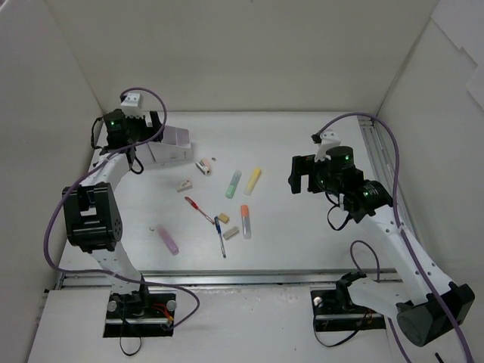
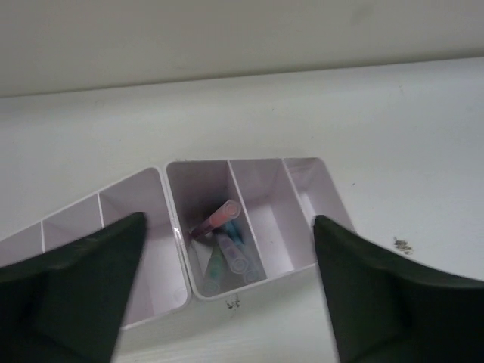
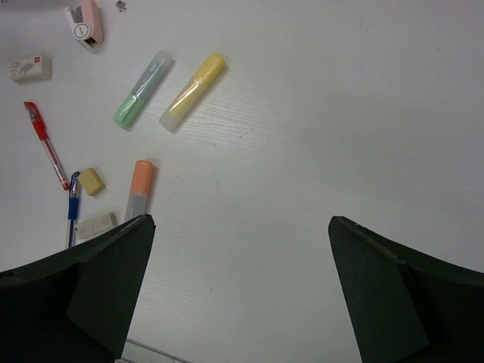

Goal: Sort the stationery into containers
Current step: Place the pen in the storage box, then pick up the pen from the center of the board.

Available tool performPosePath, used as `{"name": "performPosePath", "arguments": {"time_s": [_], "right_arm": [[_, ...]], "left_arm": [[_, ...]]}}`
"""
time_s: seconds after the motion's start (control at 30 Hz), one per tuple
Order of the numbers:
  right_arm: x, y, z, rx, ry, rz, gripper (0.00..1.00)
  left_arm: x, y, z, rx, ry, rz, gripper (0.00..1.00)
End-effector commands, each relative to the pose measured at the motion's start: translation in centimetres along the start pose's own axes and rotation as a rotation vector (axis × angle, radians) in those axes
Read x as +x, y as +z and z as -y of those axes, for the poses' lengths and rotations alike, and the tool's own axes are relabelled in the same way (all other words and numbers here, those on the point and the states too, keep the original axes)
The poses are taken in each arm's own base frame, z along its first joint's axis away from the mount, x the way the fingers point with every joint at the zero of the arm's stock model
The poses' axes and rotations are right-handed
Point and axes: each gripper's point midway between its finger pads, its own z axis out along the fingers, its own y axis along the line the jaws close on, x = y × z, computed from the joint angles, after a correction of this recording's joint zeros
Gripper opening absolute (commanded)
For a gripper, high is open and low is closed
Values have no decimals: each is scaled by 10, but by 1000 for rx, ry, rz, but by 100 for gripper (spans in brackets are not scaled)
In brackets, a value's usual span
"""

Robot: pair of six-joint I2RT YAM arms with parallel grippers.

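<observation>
Your left fingers (image 2: 83,295) stand open above the organizer (image 2: 268,212), where markers (image 2: 221,218) lie in one compartment; your right fingers (image 3: 91,287) are also open over the desk (image 3: 302,151).

The left arm (image 1: 91,215) reaches to the far left with its wrist nearly level. The left gripper (image 2: 228,221) has its jaws apart and holds nothing. The right arm (image 1: 401,242) is bent at the elbow. The right gripper (image 3: 242,223) faces down, jaws wide apart and empty.
</observation>
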Motion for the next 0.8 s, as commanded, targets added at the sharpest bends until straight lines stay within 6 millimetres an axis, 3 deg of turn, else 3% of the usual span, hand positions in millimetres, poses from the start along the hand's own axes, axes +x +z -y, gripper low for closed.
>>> {"name": "performPosePath", "arguments": {"time_s": [0.0,0.07,0.1,0.13,0.2,0.23,0.27,0.3,0.37,0.4,0.43,0.5,0.53,0.63,0.77], "right_arm": [[-14,-1,-6,-29,29,56,98],[-9,8,-11,-51,63,21,98],[-7,13,-12,-48,89,6,98],[-3,19,-13,-50,113,-15,98],[-1,29,-18,-40,144,-14,98],[1,38,-9,27,149,-7,98],[2,43,-15,40,148,-1,98],[0,47,-16,48,149,0,98],[7,61,-26,31,141,-34,98],[4,66,-31,23,147,-35,98],[11,78,-32,35,154,-60,98],[9,89,-42,43,174,-68,98],[18,102,-38,86,168,-93,98],[29,119,-50,104,130,-129,98],[41,129,-58,122,130,-152,98]], "left_arm": [[-99,-47,23,56,34,242,99],[-119,-69,40,112,32,279,99],[-113,-76,47,133,-1,252,99],[-125,-92,51,127,-10,272,99],[-114,-104,67,122,-61,222,100],[-111,-119,66,63,-127,196,100],[-105,-127,64,30,-168,172,99],[-85,-130,71,29,-206,116,100],[-65,-151,79,6,-288,63,99],[-36,-152,85,8,-312,4,100],[-32,-163,91,11,-319,4,100],[1,-169,95,-10,-365,-64,100],[8,-177,104,-1,-360,-84,100],[40,-189,120,14,-371,-157,100],[89,-195,140,-11,-420,-290,99]]}}
